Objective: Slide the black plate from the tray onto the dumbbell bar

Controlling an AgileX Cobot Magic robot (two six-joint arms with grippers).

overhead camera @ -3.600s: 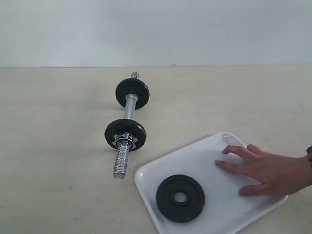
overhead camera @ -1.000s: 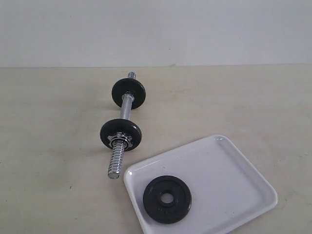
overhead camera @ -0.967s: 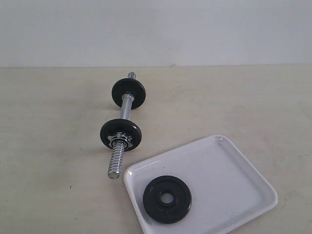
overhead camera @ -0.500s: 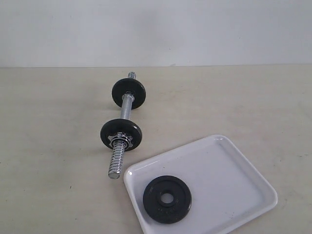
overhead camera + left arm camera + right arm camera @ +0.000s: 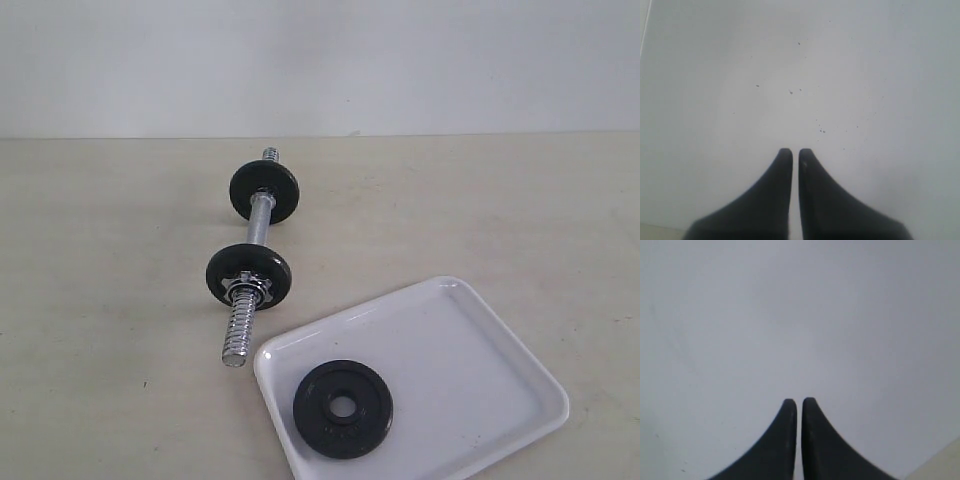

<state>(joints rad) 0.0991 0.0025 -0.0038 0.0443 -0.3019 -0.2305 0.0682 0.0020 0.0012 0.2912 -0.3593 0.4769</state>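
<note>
In the exterior view the black plate (image 5: 343,408) lies flat in the white tray (image 5: 470,340), towards the corner nearest the dumbbell bar (image 5: 257,232), and no arm appears over the beige surface (image 5: 120,300), so I judge the task not yet begun, with the pick-up as the step in hand. Counted here: one tray, one bar and three black discs, namely the loose plate and two mounted discs (image 5: 264,193) on the bar, with one collar nut (image 5: 247,291) visible against the nearer disc. The bar's threaded free end (image 5: 236,335) lies just beside the tray. The next move calls for an arm to open over the plate, take it by its edge, stand it upright and line its hole up with that end. In the left wrist view the left tool (image 5: 791,152) is closed and empty against a pale background. In the right wrist view the right tool (image 5: 796,402) is likewise closed, holding nothing.
</note>
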